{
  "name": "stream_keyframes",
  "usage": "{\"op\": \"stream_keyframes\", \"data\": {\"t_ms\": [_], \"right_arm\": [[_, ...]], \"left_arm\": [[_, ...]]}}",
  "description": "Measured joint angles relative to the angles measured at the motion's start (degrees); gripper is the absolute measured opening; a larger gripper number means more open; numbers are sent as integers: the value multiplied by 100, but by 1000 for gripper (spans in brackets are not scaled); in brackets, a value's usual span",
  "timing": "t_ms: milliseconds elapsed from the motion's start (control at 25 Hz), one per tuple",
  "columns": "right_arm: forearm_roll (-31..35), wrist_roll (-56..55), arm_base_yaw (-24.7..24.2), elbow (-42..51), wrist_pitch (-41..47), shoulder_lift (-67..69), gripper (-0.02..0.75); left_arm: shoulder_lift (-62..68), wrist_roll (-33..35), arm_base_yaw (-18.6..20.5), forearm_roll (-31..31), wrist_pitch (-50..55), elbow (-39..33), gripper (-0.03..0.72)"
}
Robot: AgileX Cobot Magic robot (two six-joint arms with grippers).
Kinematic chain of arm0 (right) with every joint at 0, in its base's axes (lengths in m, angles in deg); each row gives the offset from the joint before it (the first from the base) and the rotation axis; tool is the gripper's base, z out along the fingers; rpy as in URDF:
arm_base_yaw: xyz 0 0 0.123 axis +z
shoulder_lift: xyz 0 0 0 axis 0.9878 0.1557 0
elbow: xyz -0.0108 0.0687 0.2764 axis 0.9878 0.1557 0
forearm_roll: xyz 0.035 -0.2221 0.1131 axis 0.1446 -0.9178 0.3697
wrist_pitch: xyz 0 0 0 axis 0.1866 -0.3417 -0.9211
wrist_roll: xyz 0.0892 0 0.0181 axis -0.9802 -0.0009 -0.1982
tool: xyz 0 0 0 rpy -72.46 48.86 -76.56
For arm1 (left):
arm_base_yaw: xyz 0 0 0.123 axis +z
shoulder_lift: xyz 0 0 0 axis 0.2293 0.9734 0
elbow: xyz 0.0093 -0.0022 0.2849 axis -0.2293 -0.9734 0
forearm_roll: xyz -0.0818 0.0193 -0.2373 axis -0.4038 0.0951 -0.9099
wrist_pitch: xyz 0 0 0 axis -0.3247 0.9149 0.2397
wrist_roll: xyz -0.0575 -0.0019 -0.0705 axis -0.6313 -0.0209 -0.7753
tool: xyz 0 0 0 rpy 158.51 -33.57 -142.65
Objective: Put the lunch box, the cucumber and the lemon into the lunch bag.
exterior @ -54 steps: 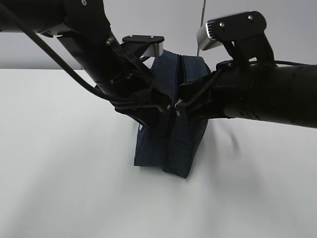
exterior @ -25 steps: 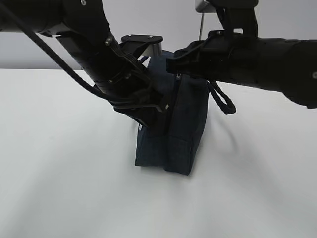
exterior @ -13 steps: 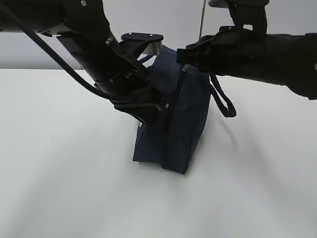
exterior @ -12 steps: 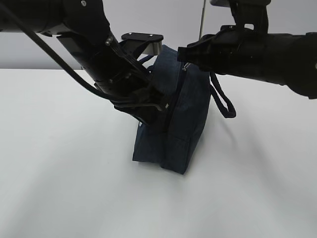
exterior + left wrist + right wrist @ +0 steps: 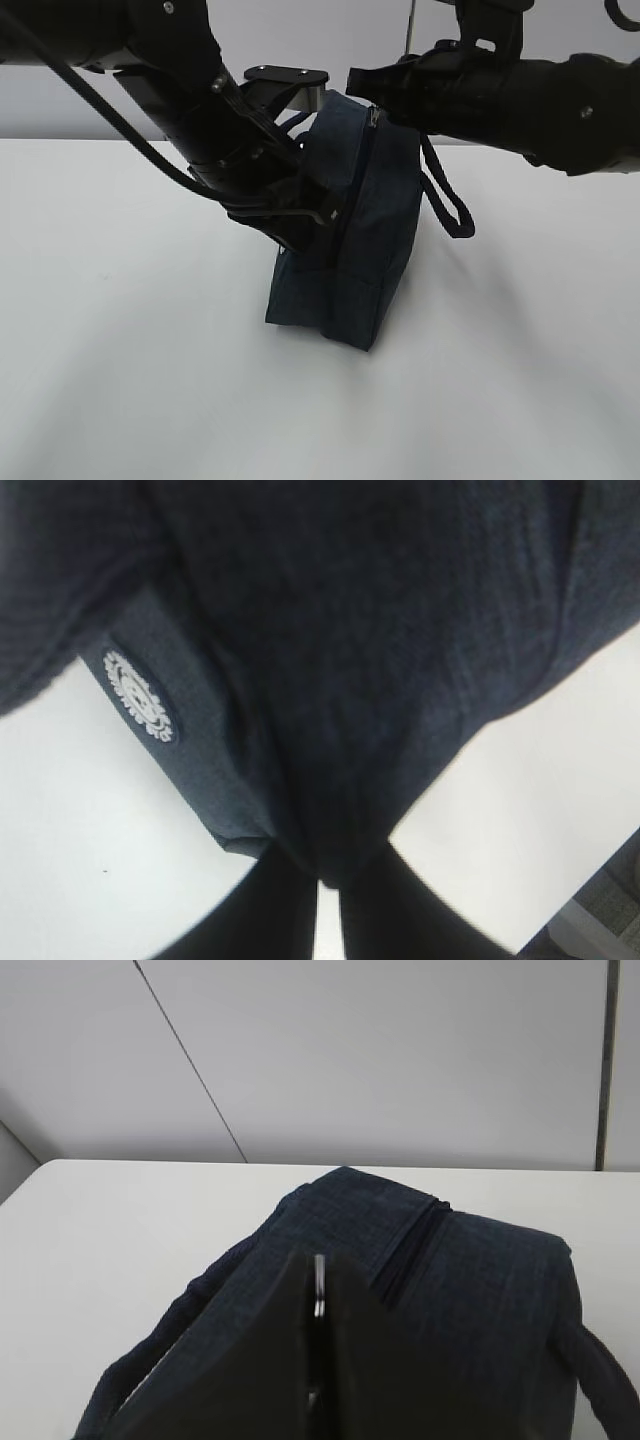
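The dark navy lunch bag [image 5: 372, 250] stands on end on the white table. My left gripper [image 5: 325, 214] is shut on a fold of its fabric at the left side; in the left wrist view the fingers [image 5: 270, 920] pinch the cloth [image 5: 350, 630] below the round white logo [image 5: 138, 695]. My right gripper [image 5: 372, 108] is at the bag's top edge, shut on the metal zipper pull [image 5: 319, 1285], which shows as a thin bright sliver between the fingers. The zipper line [image 5: 355, 190] runs down the bag's near face. The lunch box, the cucumber and the lemon are out of view.
One loop handle [image 5: 450, 210] hangs off the bag's right side; another [image 5: 150, 1370] curves along its left in the right wrist view. White table [image 5: 120, 350] spreads all around, with a grey wall [image 5: 400, 1050] behind its far edge.
My right gripper has travelled from the bag's mid front face up to its top edge, with the zipper pull in it. The bag has shifted a little; the left arm has held still.
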Motion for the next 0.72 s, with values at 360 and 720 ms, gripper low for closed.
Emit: {"op": "stream_keyframes", "data": {"t_ms": [360, 720], "right_arm": [[278, 0, -218, -646, -9, 453, 0], [655, 0, -516, -1408, 203, 1055, 0]], "left_arm": [[0, 0, 0, 22, 0, 0, -3], [0, 0, 0, 60, -21, 0, -3]]}}
